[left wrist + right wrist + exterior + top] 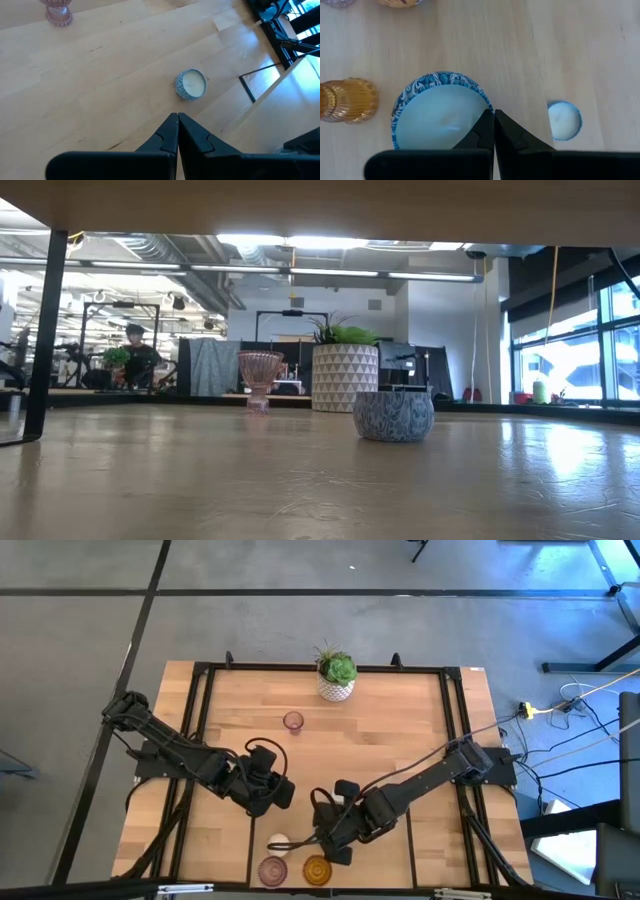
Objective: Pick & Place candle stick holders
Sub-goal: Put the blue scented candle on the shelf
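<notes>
On the worktop, whose far edge carries the plant pot, the right claw is held fully shut and empty directly above a blue-patterned cream holder near the edge opposite the plant. The left claw, likewise shut on nothing, is poised mid-worktop. The round, upright holder offers no long axis, so it is judged that the right claw, the nearer, must be opened before descending. An amber glass holder is seen just beside it, and no writing can be read.
</notes>
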Motion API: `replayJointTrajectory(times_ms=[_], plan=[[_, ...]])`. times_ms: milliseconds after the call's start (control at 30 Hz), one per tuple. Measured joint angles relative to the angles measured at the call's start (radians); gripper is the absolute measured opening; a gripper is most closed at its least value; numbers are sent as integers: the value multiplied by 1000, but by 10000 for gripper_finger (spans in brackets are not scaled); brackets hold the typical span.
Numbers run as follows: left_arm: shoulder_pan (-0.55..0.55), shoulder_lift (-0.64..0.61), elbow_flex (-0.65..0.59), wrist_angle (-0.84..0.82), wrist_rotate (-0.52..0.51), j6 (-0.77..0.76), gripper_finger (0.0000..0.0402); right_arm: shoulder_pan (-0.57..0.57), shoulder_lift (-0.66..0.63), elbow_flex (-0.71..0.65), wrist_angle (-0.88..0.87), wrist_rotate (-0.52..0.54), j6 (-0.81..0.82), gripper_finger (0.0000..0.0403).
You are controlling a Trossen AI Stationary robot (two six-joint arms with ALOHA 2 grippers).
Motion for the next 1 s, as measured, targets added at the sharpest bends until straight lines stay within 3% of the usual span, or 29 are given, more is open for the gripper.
replayJointTrajectory(times_ms=[300,733,1000], plan=[[0,0,0,0,0,8,2,2,0,0,2,-2,0,10],[0,0,0,0,4,8,2,7,1,87,-16,76,3,105],[-4,0,0,-1,27,16,2,4,-18,171,-121,82,47,109]])
